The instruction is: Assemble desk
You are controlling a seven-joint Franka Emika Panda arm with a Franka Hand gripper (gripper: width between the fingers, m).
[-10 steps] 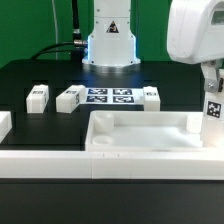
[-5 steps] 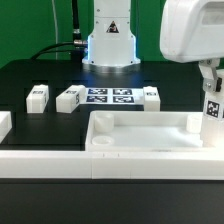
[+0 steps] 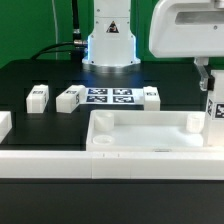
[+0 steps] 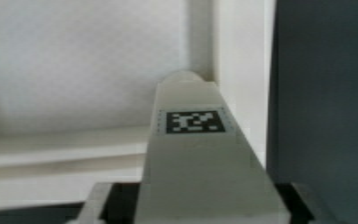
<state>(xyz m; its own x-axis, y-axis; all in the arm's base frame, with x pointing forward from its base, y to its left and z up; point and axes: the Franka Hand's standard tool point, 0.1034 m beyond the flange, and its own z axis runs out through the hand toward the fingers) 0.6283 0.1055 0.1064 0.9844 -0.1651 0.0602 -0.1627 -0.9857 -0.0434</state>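
The desk slab (image 3: 140, 150), a wide white tray with raised corner sockets, lies at the front centre. My gripper (image 3: 211, 92) is at the exterior view's right, shut on a white tagged leg (image 3: 215, 112) held upright by the slab's right end. In the wrist view the leg (image 4: 197, 150) points away from the gripper (image 4: 197, 212) toward the slab's (image 4: 69, 90) edge, and its far tip looks close to the slab's wall. Three more legs lie on the black table: two at the left (image 3: 38, 97) (image 3: 69, 98) and one by the marker board (image 3: 151, 96).
The marker board (image 3: 108, 96) lies flat in front of the robot base (image 3: 108, 45). A long low white rail (image 3: 50, 162) runs along the front edge. Another white part (image 3: 3, 125) shows at the far left edge.
The arm has turned the gripper in place. The slab and the loose legs have not moved.
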